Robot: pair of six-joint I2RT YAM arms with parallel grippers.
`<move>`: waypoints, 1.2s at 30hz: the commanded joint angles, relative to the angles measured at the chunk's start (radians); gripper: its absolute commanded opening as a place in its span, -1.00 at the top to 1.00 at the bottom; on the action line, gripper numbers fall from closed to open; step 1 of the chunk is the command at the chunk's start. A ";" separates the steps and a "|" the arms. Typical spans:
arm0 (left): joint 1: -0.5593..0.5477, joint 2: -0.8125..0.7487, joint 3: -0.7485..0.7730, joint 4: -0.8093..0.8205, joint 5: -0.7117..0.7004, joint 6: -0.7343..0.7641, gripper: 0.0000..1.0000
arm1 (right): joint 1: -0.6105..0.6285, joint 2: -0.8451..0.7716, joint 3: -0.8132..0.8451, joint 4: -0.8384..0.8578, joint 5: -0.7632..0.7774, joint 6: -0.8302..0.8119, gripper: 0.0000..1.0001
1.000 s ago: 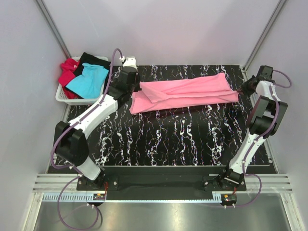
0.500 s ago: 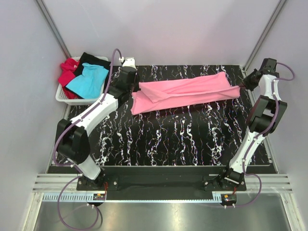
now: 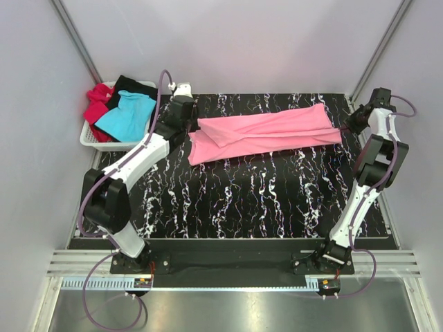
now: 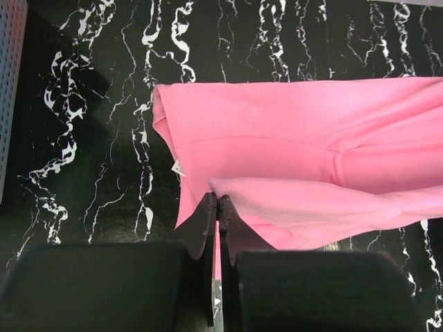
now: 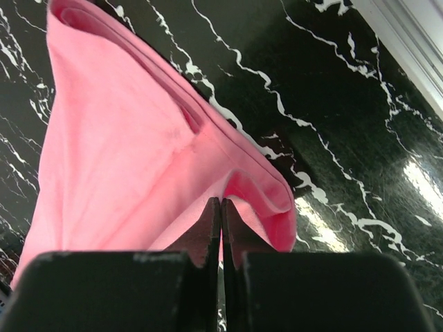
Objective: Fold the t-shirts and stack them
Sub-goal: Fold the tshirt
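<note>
White arms [image 3: 135, 160], black joints [image 3: 104, 207], purple cables [image 3: 161, 90]

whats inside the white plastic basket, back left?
In the white plastic basket: a turquoise cloth t-shirt on top, a red cloth t-shirt at its left, a black cloth t-shirt behind. Anything beneath them is covered.

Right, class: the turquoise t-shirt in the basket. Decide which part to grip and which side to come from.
Probably its loose edge nearest the table, from straight above. The turquoise t-shirt lies crumpled on top of the red t-shirt and black t-shirt in the white basket, so no shirt covers it, while the basket's walls would hinder a sideways approach.
</note>
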 commanded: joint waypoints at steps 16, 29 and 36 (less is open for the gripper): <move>0.039 0.127 0.079 0.009 0.038 -0.012 1.00 | 0.032 0.136 0.238 -0.041 -0.026 -0.063 1.00; 0.081 0.178 0.063 0.015 -0.003 -0.059 1.00 | 0.057 0.209 0.347 -0.041 -0.023 -0.095 1.00; 0.101 0.195 0.089 0.023 0.023 -0.053 1.00 | 0.057 0.234 0.394 -0.047 -0.019 -0.094 1.00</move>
